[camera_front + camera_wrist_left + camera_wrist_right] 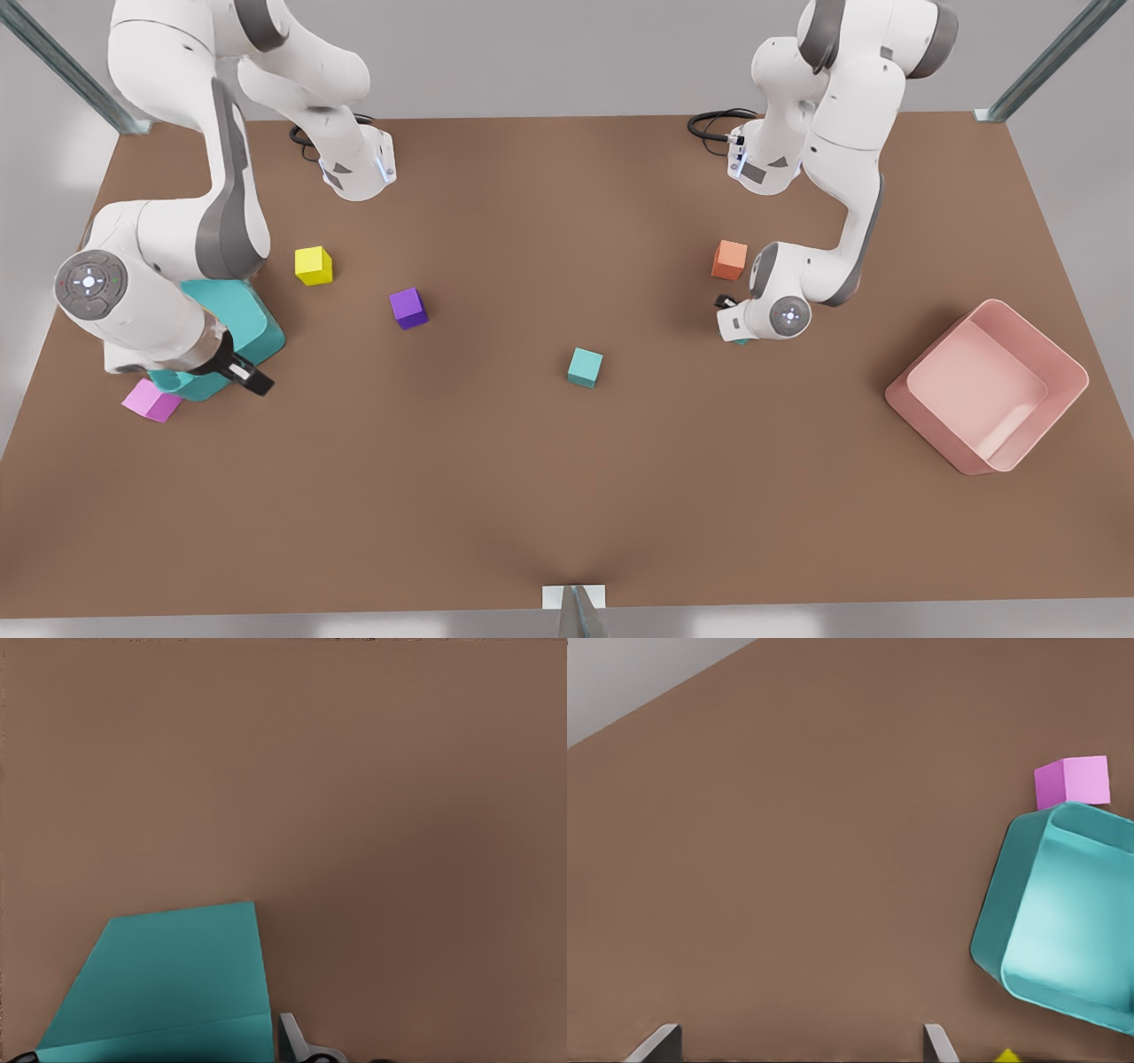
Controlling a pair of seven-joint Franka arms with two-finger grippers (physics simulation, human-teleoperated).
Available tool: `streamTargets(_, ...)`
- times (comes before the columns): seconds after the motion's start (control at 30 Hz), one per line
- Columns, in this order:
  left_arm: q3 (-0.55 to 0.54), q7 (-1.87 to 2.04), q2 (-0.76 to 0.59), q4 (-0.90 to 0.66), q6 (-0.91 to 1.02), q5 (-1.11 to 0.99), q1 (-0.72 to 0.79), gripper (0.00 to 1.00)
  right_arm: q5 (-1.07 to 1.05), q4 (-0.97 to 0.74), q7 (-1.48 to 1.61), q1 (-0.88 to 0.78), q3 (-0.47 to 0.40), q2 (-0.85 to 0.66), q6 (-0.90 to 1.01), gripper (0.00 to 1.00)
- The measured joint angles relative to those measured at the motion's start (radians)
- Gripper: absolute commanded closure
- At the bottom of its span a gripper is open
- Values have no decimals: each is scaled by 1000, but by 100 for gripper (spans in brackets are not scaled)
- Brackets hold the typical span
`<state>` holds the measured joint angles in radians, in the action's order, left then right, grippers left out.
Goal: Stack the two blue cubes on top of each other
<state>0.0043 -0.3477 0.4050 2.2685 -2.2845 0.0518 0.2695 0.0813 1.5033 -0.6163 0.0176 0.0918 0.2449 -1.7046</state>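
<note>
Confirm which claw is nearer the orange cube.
Left. The left claw sits low right beside the orange cube; the right claw hangs far across the table, by the teal bin.

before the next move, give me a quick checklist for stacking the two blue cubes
1. Left tool lined up on the first blue cube: ok, the cube sits right at it.
2. Firm hold on that cube: cannot tell.
3. Second blue cube standing free with a bare top: ok.
4. Stretch of table between the two cubes free of other things: ok.
5. Right tool out of the way: ok, it waits open beside the teal bin.
</note>
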Motion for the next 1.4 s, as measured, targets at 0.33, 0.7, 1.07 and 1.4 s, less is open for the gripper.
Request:
streamTargets(0.33, -36, 67, -59, -221, 82, -16, 18, 46, -35, 162, 306, 17, -1, -102, -52, 0)
streamTargets(0.7, -148, 499, 370, -971, 383, -5, 280, 46, -46, 159, 493, 17, -1, -81, -64, 0)
streamTargets(1.07, -196, 823, 429, -1002, 434, 5, 288, 45, -46, 91, 592, 18, -3, -78, -45, 0)
streamTargets(1.4, -195, 985, 445, -1020, 407, 8, 281, 0, -38, -1, 642, 15, -1, -25, 24, 0)
